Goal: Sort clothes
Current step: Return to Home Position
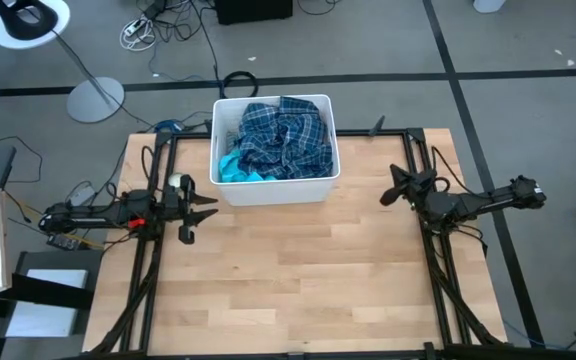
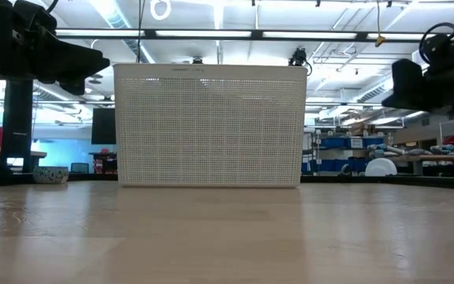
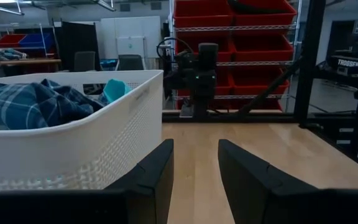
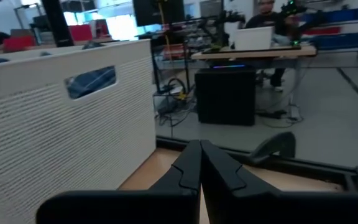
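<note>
A white plastic bin (image 1: 273,190) stands at the table's far middle. A navy-white plaid shirt (image 1: 283,135) lies heaped in it, on top of the rest. A bright turquoise garment (image 1: 233,168) shows at the bin's near left corner. Other clothes are hidden. The left wrist view shows the plaid shirt (image 3: 30,102) and the turquoise piece (image 3: 112,90) over the bin's rim. My left gripper (image 1: 208,207) is open and empty, left of the bin near its front corner. My right gripper (image 1: 388,192) is shut and empty, right of the bin.
Bare wooden table top (image 1: 298,280) lies in front of the bin, between the arms. Black frame rails (image 1: 148,260) run along the table's left and right sides. In the low view the bin's perforated wall (image 2: 211,126) stands across the middle. People sit at a desk (image 4: 253,46) beyond the table.
</note>
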Robot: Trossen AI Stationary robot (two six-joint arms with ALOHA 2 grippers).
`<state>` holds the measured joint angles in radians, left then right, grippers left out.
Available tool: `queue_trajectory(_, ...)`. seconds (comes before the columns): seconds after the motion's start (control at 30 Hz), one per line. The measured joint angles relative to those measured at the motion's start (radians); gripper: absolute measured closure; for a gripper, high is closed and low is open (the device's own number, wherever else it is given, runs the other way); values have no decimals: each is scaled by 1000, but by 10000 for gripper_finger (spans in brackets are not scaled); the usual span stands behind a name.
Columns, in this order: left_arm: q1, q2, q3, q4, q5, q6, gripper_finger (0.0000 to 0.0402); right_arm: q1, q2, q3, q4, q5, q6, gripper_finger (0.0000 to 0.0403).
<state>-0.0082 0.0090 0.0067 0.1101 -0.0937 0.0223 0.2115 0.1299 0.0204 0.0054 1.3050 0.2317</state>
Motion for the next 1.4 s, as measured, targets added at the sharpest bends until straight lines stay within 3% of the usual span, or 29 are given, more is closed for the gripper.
queue_trajectory(0.3, 0, 0, 0, 2, 0, 0, 270, 0, 0, 2, 5, -102, 1, 395)
queue_trajectory(1.1, 0, 0, 0, 3, 0, -1, 270, 1, 0, 6, -7, -110, 3, 394)
queue_trajectory(1.3, 0, 0, 0, 4, 0, -1, 270, 5, 40, 8, -10, -319, -188, 397)
queue_trajectory(1.4, 0, 0, 0, 3, 0, -1, 270, 4, 57, 8, 2, -373, -279, 397)
